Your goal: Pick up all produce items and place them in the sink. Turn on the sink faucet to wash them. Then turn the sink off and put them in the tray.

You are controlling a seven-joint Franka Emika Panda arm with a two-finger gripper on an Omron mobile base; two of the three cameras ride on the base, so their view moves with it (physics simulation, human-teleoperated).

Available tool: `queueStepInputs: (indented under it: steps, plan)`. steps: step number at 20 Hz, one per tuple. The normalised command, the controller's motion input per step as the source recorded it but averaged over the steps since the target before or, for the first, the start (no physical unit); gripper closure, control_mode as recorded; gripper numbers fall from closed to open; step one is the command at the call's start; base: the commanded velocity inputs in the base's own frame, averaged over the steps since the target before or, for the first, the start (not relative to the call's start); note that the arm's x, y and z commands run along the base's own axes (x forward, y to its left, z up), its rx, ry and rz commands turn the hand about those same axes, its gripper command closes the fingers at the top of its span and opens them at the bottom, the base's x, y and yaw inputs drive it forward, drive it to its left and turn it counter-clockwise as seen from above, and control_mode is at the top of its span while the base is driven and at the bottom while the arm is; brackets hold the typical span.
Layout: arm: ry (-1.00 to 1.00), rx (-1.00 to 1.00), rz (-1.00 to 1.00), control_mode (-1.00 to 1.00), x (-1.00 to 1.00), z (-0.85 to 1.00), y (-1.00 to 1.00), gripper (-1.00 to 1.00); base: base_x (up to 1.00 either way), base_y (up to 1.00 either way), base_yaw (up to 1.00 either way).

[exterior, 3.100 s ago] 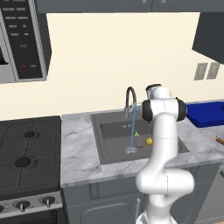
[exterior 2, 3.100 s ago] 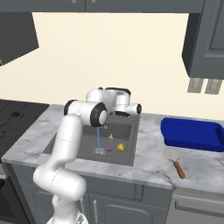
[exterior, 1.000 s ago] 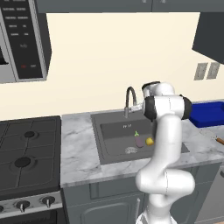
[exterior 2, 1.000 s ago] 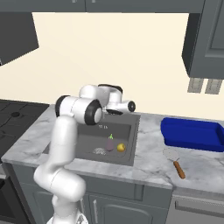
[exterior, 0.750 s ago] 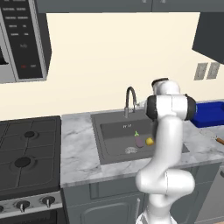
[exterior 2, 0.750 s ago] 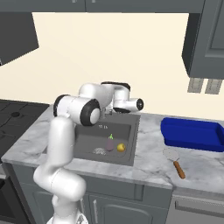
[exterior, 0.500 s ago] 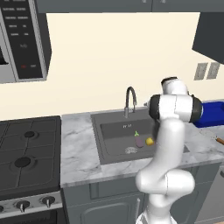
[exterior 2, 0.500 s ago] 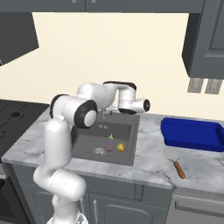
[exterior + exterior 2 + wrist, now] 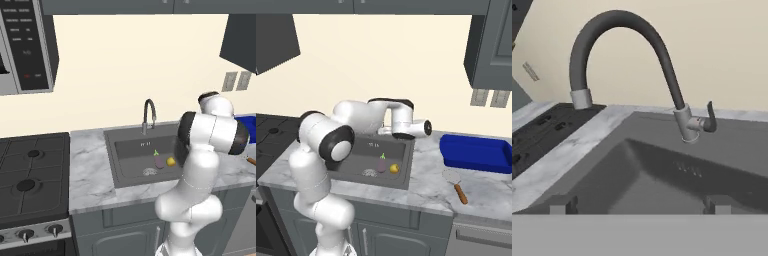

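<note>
No words, brands or numbers can be read anywhere here. The microwave point(image 9: 27, 47) has a dark control panel with small pale marks in rows and one red dot, but they are too blurred to read. The back wall of the sink point(image 9: 131, 162) carries a short line of small light marks; in the hand view point(image 9: 684, 169) they look like tiny dots, not letters I can make out.
</note>
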Motion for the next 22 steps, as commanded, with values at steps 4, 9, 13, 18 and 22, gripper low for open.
queueStepInputs:
  steps: [4, 9, 13, 18, 22]
  plan:
    - [0.36, 0.02, -0.08, -1.00, -0.64, 0.86, 0.07, -1.00, 0.00, 0.00, 0.00]
    - [0.48, 0.03, -0.11, -1.00, -0.40, 0.77, 0.10, -1.00, 0.00, 0.00, 0.00]
    - [0.40, 0.00, -0.11, -1.00, -0.64, 0.22, 0.22, -1.00, 0.00, 0.00, 0.00]
    - [0.28, 0.00, -0.11, -1.00, -0.78, -0.02, 0.16, -1.00, 0.00, 0.00, 0.00]
    - [0.15, -0.01, -0.10, -1.00, -0.37, -0.21, 0.13, -1.00, 0.00, 0.00, 0.00]
